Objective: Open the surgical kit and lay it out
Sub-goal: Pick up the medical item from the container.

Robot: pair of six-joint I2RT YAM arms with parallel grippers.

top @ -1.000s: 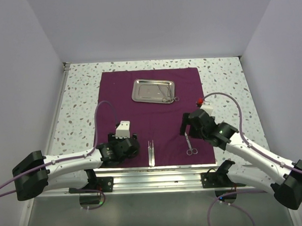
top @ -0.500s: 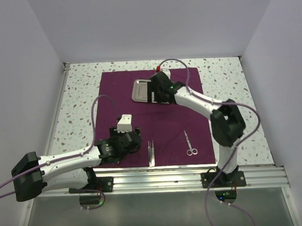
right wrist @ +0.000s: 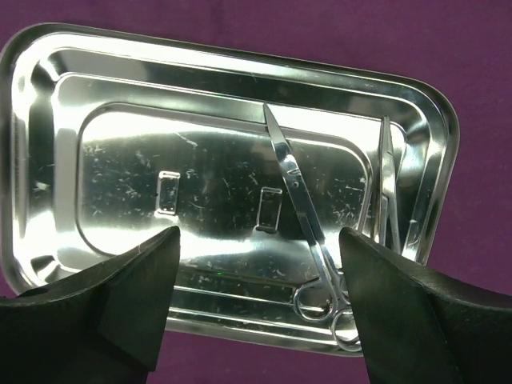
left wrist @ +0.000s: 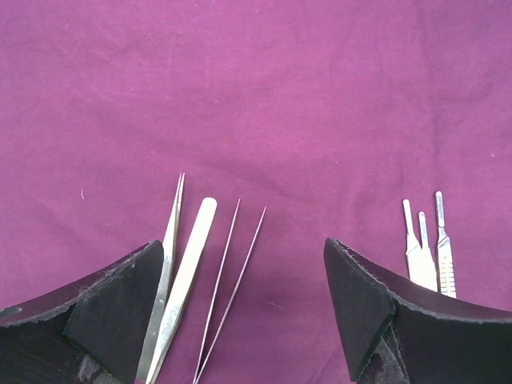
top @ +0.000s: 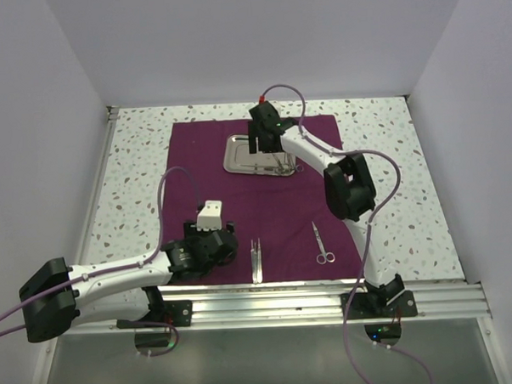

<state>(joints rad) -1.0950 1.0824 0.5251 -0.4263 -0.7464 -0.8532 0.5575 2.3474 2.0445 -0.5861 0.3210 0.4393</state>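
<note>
The surgical kit lies open: its maroon cloth (top: 204, 173) is spread flat with the steel tray (top: 242, 154) at the back. My right gripper (top: 261, 145) hangs open over the tray (right wrist: 120, 160), nothing between its fingers. In the tray lie ring-handled scissors (right wrist: 308, 232) and a slim forceps (right wrist: 390, 188) by the right rim. My left gripper (top: 227, 244) is open low over the cloth's front. Flat tweezers (left wrist: 188, 268) and fine-tipped tweezers (left wrist: 228, 276) lie between its fingers, untouched.
Another pair of scissors (top: 320, 243) lies on the cloth at the front right. Slim steel handles (left wrist: 424, 244) lie just right of my left gripper. The tweezers (top: 256, 260) sit near the cloth's front edge. Speckled tabletop (top: 132, 180) surrounds the cloth, with walls on three sides.
My right arm has swung from the front-right of the cloth, by the scissors, out to the tray at the back. The left arm has only shifted slightly.
</note>
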